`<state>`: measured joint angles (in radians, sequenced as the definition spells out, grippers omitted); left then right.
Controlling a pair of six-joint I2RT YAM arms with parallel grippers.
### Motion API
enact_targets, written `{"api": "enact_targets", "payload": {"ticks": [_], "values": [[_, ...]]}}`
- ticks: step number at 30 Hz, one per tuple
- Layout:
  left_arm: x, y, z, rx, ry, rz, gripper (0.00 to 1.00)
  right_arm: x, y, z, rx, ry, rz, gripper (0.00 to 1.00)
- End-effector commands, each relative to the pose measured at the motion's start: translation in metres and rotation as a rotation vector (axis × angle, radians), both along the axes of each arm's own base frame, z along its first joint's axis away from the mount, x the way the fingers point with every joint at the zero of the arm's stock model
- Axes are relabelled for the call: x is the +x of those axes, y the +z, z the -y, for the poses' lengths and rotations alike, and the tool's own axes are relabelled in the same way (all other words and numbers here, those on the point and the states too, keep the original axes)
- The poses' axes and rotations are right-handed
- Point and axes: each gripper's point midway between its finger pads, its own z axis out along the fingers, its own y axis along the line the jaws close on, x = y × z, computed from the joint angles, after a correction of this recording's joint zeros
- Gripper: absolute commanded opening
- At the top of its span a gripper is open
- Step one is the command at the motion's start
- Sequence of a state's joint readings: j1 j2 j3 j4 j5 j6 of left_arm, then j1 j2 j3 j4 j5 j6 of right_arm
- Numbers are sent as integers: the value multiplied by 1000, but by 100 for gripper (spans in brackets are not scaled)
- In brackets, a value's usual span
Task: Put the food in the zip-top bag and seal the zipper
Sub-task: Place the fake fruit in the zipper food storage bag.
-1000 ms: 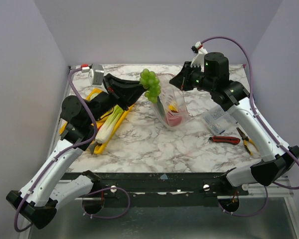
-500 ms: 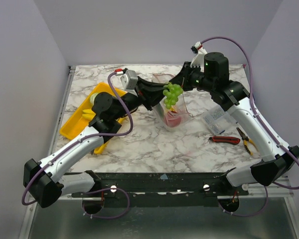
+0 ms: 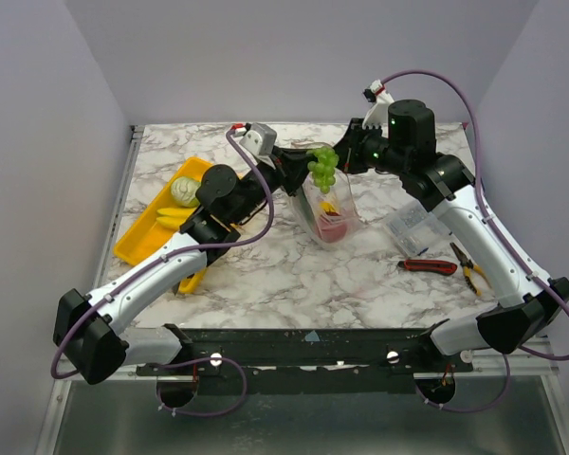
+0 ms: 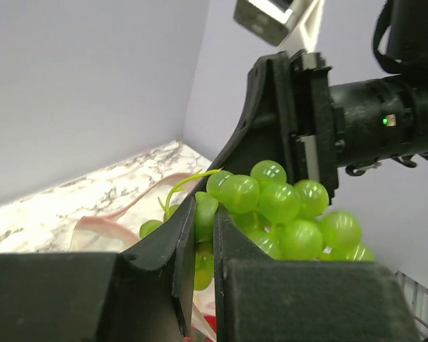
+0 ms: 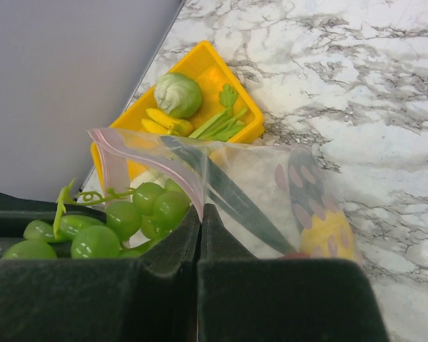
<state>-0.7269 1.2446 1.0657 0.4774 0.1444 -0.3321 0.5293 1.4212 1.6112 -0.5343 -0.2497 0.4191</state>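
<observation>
My left gripper (image 3: 305, 171) (image 4: 205, 214) is shut on a bunch of green grapes (image 3: 322, 167) (image 4: 285, 214) (image 5: 128, 221), held just above the mouth of the zip-top bag (image 3: 334, 216) (image 5: 271, 185). The bag stands upright at mid-table. My right gripper (image 3: 347, 157) (image 5: 201, 210) is shut on its rim at the pink zipper (image 5: 150, 153) and holds the mouth up and open. A red piece (image 3: 332, 228) and a yellow piece (image 3: 330, 206) (image 5: 324, 235) lie inside the bag.
A yellow tray (image 3: 137, 242) (image 5: 207, 60) at the left holds a round pale green piece (image 3: 184, 191) (image 5: 178, 95), yellow pieces (image 5: 164, 121) and green stalks (image 5: 221, 122). A packet of grey bits (image 3: 410, 227), a red-handled tool (image 3: 429, 266) and pliers (image 3: 469, 270) lie at the right.
My left arm has swung right from above the tray, carrying the grapes to the bag's mouth. The right arm and the bag have stayed in place.
</observation>
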Motion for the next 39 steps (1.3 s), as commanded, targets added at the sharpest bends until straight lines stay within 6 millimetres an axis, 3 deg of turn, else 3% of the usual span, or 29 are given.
{"api": "enact_targets", "payload": {"ticks": [1,11,13,18,27,30,32,33,39], "values": [[12,-11,-11,-12,90,-108,0,-4,15,-6,33,25,18,1],[22,-49,-20,69,194,-441,1,-4,14,-6,32,23,10,1],[23,-61,-27,96,249,-566,9,-3,12,-6,29,24,8,1],[13,-73,-16,124,198,-719,9,-3,14,-6,36,22,10,1],[5,-85,-7,203,132,-761,3,-2,15,-4,28,14,13,1],[6,-82,-13,224,137,-767,16,-3,15,-5,27,15,11,1],[8,-80,-15,213,134,-782,39,-3,16,-4,27,13,16,1],[8,-79,-17,203,136,-793,46,-2,16,-4,26,10,17,1],[5,-68,-13,176,74,-815,63,0,13,-5,20,10,10,1]]}}
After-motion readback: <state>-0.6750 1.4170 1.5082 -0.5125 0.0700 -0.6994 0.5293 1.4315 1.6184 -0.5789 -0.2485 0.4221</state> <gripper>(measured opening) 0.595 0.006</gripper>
